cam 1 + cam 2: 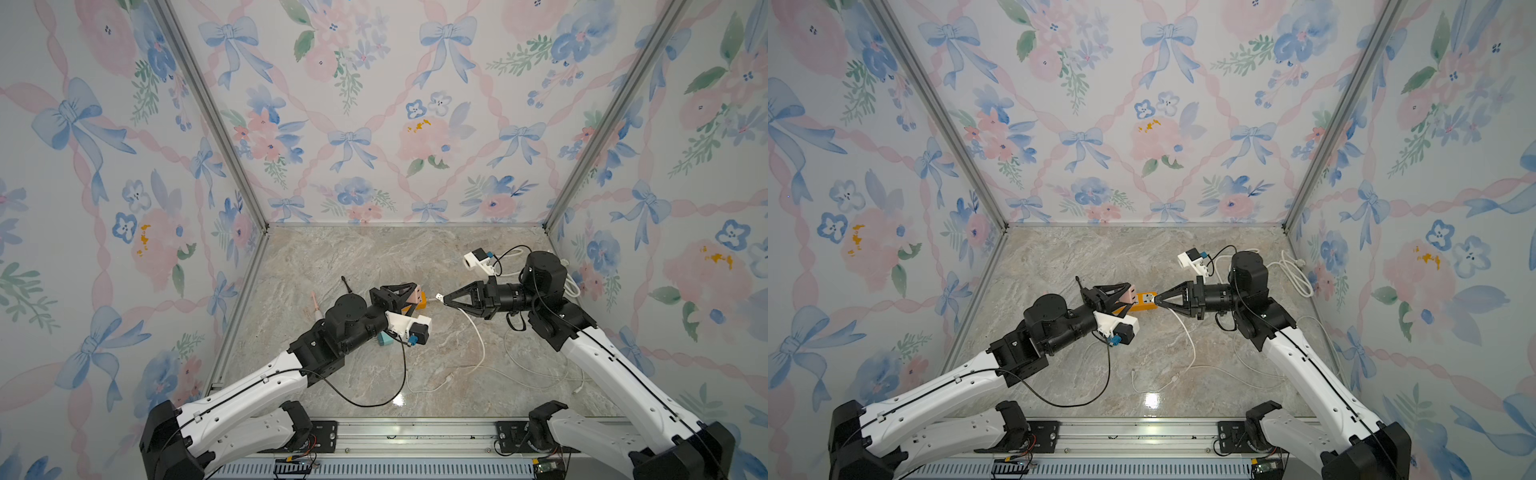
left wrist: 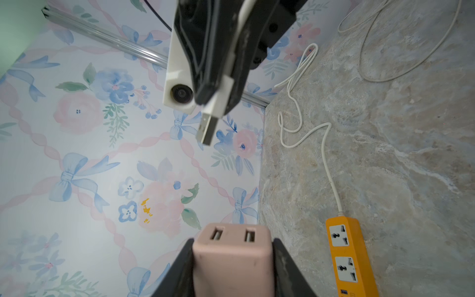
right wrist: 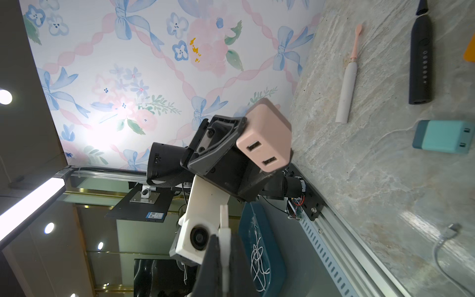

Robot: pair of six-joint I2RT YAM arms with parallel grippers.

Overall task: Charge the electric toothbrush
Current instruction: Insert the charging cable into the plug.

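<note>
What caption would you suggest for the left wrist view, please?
Left gripper holds a pink USB adapter facing the USB plug in the right gripper.

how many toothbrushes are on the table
2: a white-and-pink toothbrush and a black toothbrush, lying side by side, apart, on the table. The left arm could hide more.

Plastic, metal, stone
We see a matt pink plastic charger block [image 2: 232,259], a plug [image 2: 212,115] with a shiny metal tip — and a glossy stone table [image 2: 385,154].
</note>
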